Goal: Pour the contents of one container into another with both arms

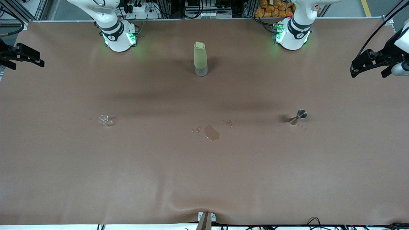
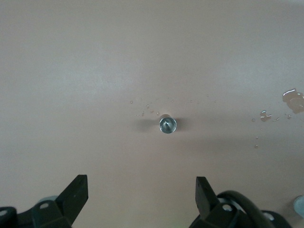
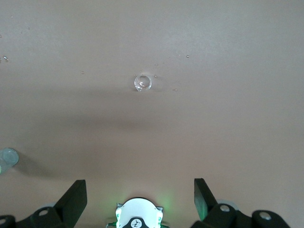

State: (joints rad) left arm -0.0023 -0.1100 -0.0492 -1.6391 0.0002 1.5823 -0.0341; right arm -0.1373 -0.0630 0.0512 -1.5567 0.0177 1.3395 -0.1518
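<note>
A small clear glass (image 1: pixel 105 120) (image 3: pixel 143 82) sits on the brown table toward the right arm's end. A metal jigger (image 1: pixel 297 116) (image 2: pixel 167 125) stands toward the left arm's end. My left gripper (image 2: pixel 141 190) hangs high over the table between the jigger and its base, open and empty. My right gripper (image 3: pixel 140 192) hangs high over the table near its own base (image 3: pixel 139 216), open and empty, with the glass well away from it. Both grippers show in the front view, where the lower parts of the white arms (image 1: pixel 111 25) (image 1: pixel 297 25) appear.
A tall pale green bottle (image 1: pixel 200 59) (image 2: pixel 300 204) (image 3: pixel 7 157) with a clear bottom stands midway between the two bases. A wet puddle (image 1: pixel 211 132) (image 2: pixel 293 99) lies mid-table, with droplets round the jigger. My black grippers jut in at both sides of the front view.
</note>
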